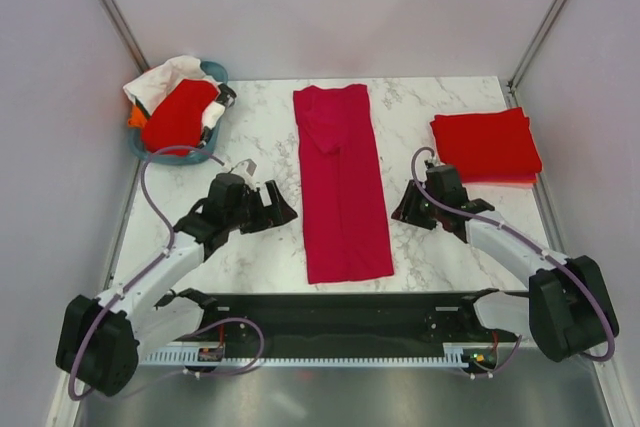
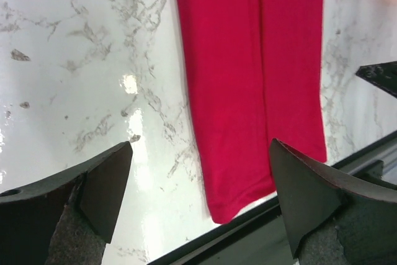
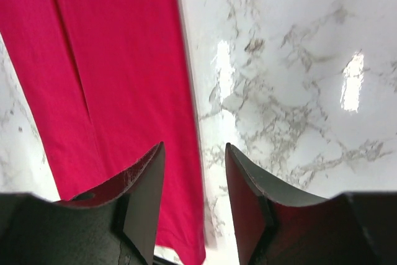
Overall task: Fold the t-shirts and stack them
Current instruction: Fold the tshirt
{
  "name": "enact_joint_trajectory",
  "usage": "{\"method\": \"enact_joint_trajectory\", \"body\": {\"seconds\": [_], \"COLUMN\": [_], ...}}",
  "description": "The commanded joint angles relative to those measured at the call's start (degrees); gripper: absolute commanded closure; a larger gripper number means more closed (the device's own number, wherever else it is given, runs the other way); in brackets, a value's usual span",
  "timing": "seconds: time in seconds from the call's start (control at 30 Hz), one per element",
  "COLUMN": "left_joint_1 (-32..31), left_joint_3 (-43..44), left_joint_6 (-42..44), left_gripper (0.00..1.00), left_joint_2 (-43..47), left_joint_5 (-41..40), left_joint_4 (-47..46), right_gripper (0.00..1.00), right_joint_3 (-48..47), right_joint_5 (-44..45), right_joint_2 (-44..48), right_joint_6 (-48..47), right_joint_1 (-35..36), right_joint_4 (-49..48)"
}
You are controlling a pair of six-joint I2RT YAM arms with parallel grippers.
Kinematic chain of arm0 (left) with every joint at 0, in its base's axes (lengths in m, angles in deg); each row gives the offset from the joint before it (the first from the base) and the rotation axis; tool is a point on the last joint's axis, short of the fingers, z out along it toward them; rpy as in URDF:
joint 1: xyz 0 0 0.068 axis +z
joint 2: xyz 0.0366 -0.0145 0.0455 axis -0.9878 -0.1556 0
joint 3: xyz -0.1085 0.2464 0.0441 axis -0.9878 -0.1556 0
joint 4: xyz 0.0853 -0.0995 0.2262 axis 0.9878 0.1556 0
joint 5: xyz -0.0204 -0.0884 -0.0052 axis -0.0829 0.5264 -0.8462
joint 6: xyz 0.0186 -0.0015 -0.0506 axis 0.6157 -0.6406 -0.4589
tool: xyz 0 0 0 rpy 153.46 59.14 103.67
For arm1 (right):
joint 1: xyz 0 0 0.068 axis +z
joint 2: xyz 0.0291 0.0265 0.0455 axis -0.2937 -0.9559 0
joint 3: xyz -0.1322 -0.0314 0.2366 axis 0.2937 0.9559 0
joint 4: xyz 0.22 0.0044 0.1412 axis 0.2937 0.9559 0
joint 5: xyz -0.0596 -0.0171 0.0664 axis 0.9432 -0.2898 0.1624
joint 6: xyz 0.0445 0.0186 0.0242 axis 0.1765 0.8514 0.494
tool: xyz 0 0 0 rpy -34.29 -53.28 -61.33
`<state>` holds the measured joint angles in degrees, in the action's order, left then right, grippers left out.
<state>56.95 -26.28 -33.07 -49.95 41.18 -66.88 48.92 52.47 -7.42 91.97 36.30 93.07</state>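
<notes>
lying flat along the middle of the marble table (image 1: 250,137), the crimson-pink t-shirt (image 1: 342,197) is folded into a long narrow strip, collar end far, hem end near. the left gripper (image 1: 280,205) hovers just beside the strip's left edge, fingers spread wide and empty. the right gripper (image 1: 405,209) sits just beside the right edge, fingers partly parted, also holding nothing. hazard: a pinch that catches only the upper layer would likely pull the lengthwise fold open. a second hazard is uneven grasp points on the two edges, which would skew the strip during the cross fold. a third is the hem corner, which could drag against the front rail. the folded red stack (image 1: 487,145) at far right and the teal basket (image 1: 213,71) at far left, with a red shirt (image 1: 178,115) inside, appear only in the top view. both wrist views show the crease line along the strip, and the left one shows the hem corner reaching the rail. the right wrist view alone shows the cloth edge passing under its own finger.
</notes>
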Motion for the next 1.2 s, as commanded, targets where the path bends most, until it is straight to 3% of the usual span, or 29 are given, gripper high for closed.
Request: {"method": "enact_joint_trajectory", "body": {"seconds": [0.0, 0.1, 0.27, 0.57, 0.63, 0.7, 0.93, 1.03, 1.17], "left_joint_1": [-0.07, -0.86, -3.32, -16.06, -19.05, -21.24, -25.47, -26.09, -26.35], "left_joint_3": [-4.39, -7.11, -9.41, -12.84, -12.84, -12.75, -12.67, -12.75, -13.02], "left_joint_6": [-4.36, -7.79, -10.26, -16.41, -17.82, -19.05, -21.69, -21.95, -21.87], "left_gripper": [0.00, 0.00, 0.11, 0.17, 0.21, 0.31, 0.35, 0.37, 0.41], "left_joint_2": [5.42, 10.43, 13.08, 6.49, 5.09, 2.89, -0.28, -1.16, -1.43], "left_joint_5": [4.56, 8.18, 11.45, 6.18, 4.78, 3.98, 1.52, 1.34, 1.17], "left_joint_4": [-3.08, -4.49, -1.87, -5.63, -6.43, -7.13, -7.66, -7.75, -7.67], "right_gripper": [0.48, 0.48, 0.51, 0.52, 0.58, 0.62, 0.64, 0.70, 0.69], "right_joint_3": [1.25, 3.00, 6.17, 7.84, 8.81, 10.03, 11.27, 11.45, 11.62], "right_joint_5": [-4.54, -9.38, -13.34, -14.75, -14.40, -14.31, -13.96, -14.05, -14.22], "right_joint_2": [1.99, 1.98, 5.32, 8.31, 7.96, 8.14, 9.98, 9.90, 10.07], "right_joint_6": [-3.62, -4.94, -3.63, -2.92, -2.57, -2.04, -1.16, -0.99, -0.90], "right_joint_1": [0.20, 0.64, 2.04, 4.15, 4.86, 5.56, 6.35, 6.62, 6.79], "right_joint_4": [4.88, 8.14, 10.96, 12.63, 12.72, 12.63, 12.81, 12.72, 11.93]}}
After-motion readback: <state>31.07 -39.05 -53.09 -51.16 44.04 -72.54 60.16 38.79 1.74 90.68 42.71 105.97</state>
